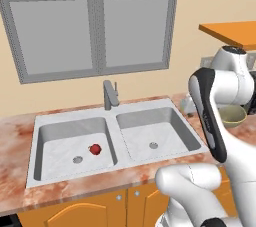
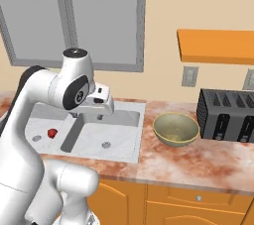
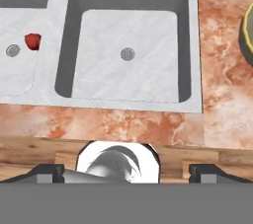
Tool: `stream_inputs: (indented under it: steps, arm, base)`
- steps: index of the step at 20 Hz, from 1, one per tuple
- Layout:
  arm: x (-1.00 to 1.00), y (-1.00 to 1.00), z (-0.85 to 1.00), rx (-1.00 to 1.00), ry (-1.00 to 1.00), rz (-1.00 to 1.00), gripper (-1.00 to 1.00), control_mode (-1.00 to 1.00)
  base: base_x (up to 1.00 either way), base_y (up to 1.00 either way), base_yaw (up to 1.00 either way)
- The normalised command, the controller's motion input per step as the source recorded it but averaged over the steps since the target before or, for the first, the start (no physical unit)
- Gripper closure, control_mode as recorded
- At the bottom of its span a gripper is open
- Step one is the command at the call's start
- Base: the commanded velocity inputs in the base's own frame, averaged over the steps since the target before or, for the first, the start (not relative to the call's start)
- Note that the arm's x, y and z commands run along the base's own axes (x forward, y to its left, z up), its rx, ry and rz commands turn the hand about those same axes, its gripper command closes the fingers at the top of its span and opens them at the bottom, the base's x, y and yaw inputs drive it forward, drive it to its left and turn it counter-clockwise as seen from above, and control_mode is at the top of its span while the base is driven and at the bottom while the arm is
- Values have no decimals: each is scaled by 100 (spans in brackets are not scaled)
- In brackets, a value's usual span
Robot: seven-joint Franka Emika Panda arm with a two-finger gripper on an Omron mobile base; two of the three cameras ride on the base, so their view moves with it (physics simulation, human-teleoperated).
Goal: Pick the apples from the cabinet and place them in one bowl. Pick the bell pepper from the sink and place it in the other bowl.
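The end effector (image 3: 126, 171) hangs high above the front edge of the tabletop (image 3: 113, 124), its two dark finger tips spread wide at the bottom of the hand view with nothing between them, looking down on the sink (image 3: 190, 45). Straight below lies the right basin, bare but for its drain; the bell pepper (image 3: 32, 41) sits in the left basin, on the floor just beside that drain, close to the divider wall. From the left base view the bell pepper (image 1: 95, 149) looks small, lumpy and glossy, so I judge it light and fairly firm but slick and uneven: it may roll or twist under a push, and a grip across its widest part from above, with the fingers straddling the lobes, seems safest. The basin walls are steep and the divider between basins stands between the hand and the fruit, so the hand would need to travel sideways above the rim before descending; the faucet (image 1: 110, 94) at the back rim leaves the front of the basin open. To the right, on the tabletop, stands the bowl (image 2: 175, 129), near the toaster (image 2: 228, 115) and below the cabinet (image 2: 216, 46), with free surface around it for a drop from above.
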Motion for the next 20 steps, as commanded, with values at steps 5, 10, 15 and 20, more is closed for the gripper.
stream_inputs:
  steps: [5,10,15,20]
  arm:
    - [5,62,-11,0,0,6,-100,-100]
    - [2,62,-13,0,0,5,-100,-100]
    - [1,59,-14,0,0,6,-100,-100]
    - [4,57,-14,0,0,7,-100,-100]
  base:
    - [0,0,0]
    - [0,0,0]
    - [0,0,0]
    - [0,0,0]
